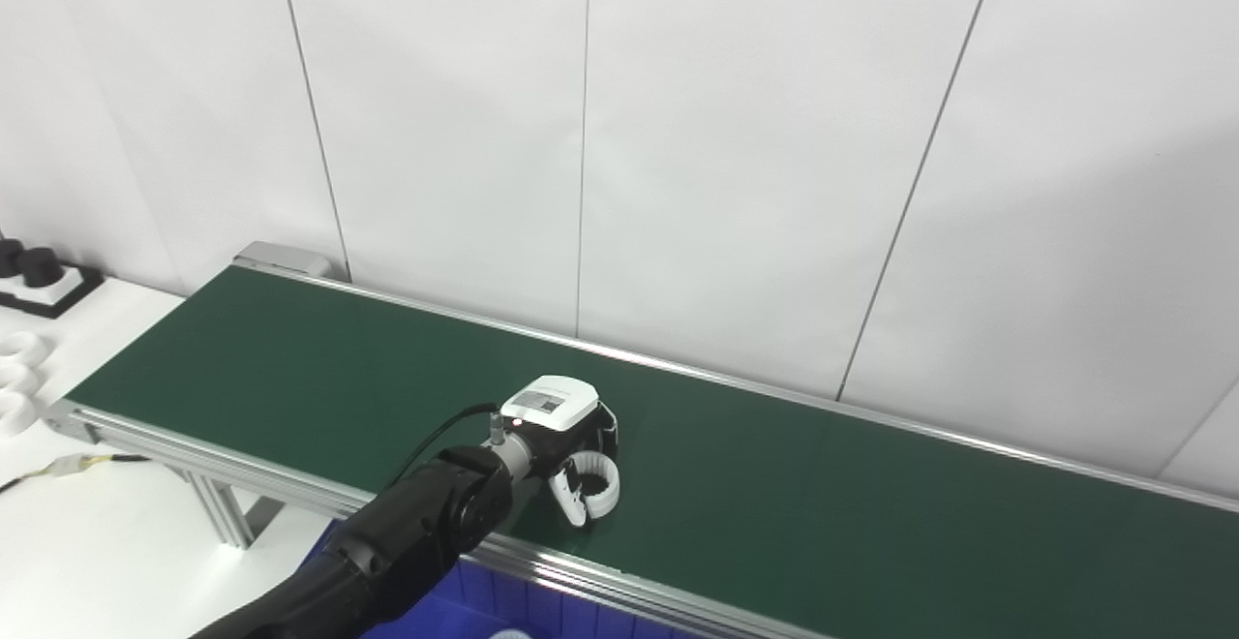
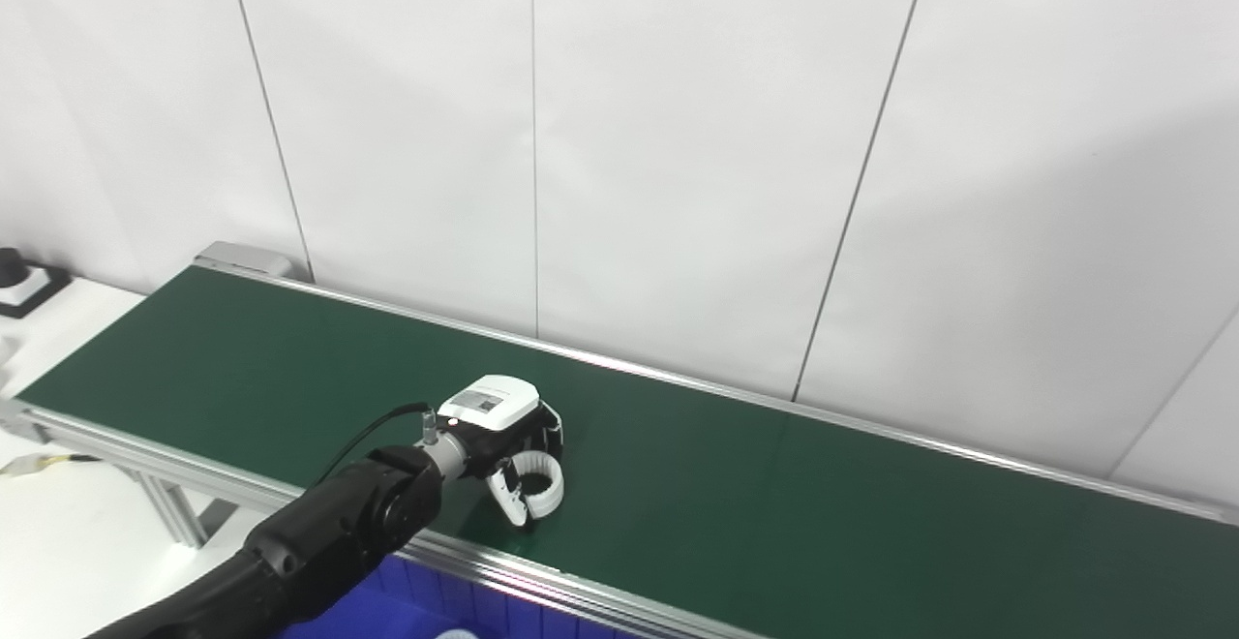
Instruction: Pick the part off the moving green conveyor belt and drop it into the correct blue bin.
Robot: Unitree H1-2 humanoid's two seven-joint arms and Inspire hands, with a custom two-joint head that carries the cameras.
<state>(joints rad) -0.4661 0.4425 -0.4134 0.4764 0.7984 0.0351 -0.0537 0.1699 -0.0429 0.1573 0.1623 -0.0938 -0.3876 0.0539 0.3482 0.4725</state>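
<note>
Green belt (image 1: 774,484) runs from the upper left of the frame down to the lower right, taking up about a third of the view, its aluminium rail (image 1: 600,581) along the near edge. White wall panels (image 1: 736,155) close off the far side, so anything reaching in has to come over the near rail, and that is how the left arm (image 1: 387,552) comes, rising from the bottom edge at centre-left. At the bottom edge, just below the rail, sits a blue bin (image 1: 484,605), close under the arm; a short pull back would bring the load over it, I'd say.

Left hand (image 1: 566,436) is low on the belt at centre frame, fingers curled around a white ring-shaped part (image 1: 598,486) that rests on or just above the green surface; whether it is lifted clear I cannot tell. Nothing else lies on the belt near it.

Far left, on the white table (image 1: 87,532), are black knobs on a block (image 1: 39,276), some white rings (image 1: 19,378) and a loose cable (image 1: 82,465), well apart from the work. No right hand shows.
</note>
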